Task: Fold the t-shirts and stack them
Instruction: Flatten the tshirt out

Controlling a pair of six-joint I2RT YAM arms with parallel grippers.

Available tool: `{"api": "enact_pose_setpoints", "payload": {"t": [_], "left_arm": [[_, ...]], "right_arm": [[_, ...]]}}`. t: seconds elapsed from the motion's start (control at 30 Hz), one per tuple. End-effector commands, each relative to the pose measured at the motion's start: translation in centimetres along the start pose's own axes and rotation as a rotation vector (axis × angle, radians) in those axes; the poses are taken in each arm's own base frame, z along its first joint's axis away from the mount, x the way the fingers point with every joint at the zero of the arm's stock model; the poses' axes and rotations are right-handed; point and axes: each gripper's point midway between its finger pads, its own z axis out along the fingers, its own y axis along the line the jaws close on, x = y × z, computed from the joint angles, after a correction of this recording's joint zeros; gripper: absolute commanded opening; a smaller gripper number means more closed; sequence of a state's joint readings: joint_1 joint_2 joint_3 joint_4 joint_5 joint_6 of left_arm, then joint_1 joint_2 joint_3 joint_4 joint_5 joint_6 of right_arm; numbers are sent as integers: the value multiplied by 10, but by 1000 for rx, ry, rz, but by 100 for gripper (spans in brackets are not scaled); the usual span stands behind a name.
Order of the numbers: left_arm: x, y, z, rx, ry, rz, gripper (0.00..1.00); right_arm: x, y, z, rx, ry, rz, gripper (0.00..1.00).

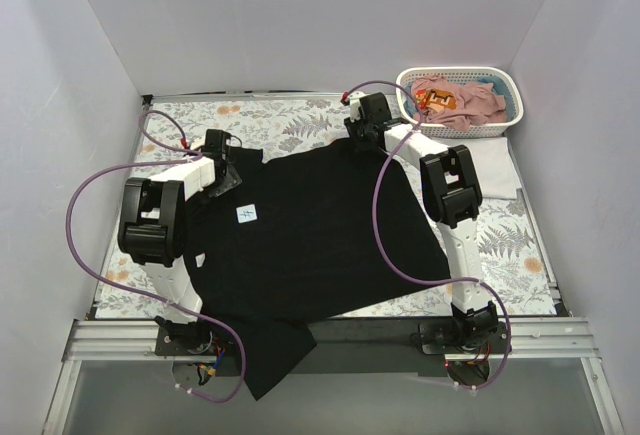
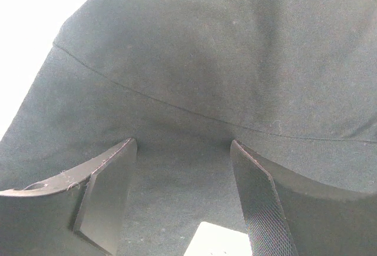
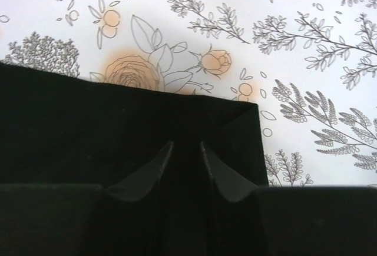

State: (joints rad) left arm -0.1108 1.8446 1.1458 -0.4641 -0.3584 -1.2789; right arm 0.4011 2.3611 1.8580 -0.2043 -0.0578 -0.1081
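Black t-shirt [image 1: 310, 240] lies spread at the centre of the bench [image 1: 520, 245], white neck label [image 1: 248, 214] up, one part hanging off the 6 o'clock edge. Left pincer [image 2: 184, 144] stands wide over the 10 o'clock sleeve, holding nothing. Right pincer [image 3: 186, 145] is narrow, just inside the shirt's 12 o'clock edge. Pink t-shirts [image 1: 465, 95] sit in the basket [image 1: 470, 127] at 1 o'clock.

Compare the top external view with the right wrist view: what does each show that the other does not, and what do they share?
Only the top external view shows the left arm, the white slotted basket holding pink t-shirts, and the white neck label on the black t-shirt. Only the right wrist view shows the right gripper's parted fingertips near that shirt's folded corner, and a printed rose in detail. Both show the black t-shirt lying on the floral cloth.
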Motion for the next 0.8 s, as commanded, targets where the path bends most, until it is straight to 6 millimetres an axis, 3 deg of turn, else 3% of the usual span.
{"api": "enact_pose_setpoints", "payload": {"t": [0.0, 0.33, 0.5, 0.6, 0.77], "left_arm": [[13, 5, 12, -43, 43, 22, 64], [20, 9, 18, -78, 72, 39, 64], [23, 12, 20, -92, 81, 47, 64], [23, 12, 22, -96, 84, 46, 64], [24, 10, 22, -90, 90, 48, 64]], "right_arm": [[2, -8, 6, 43, 4, 3, 28], [-14, -29, -11, 69, -35, 9, 8], [-28, -31, -23, 44, -69, 0, 5], [-35, -47, -34, 108, -80, -36, 3], [-47, -98, -53, 347, -68, -130, 2]]}}
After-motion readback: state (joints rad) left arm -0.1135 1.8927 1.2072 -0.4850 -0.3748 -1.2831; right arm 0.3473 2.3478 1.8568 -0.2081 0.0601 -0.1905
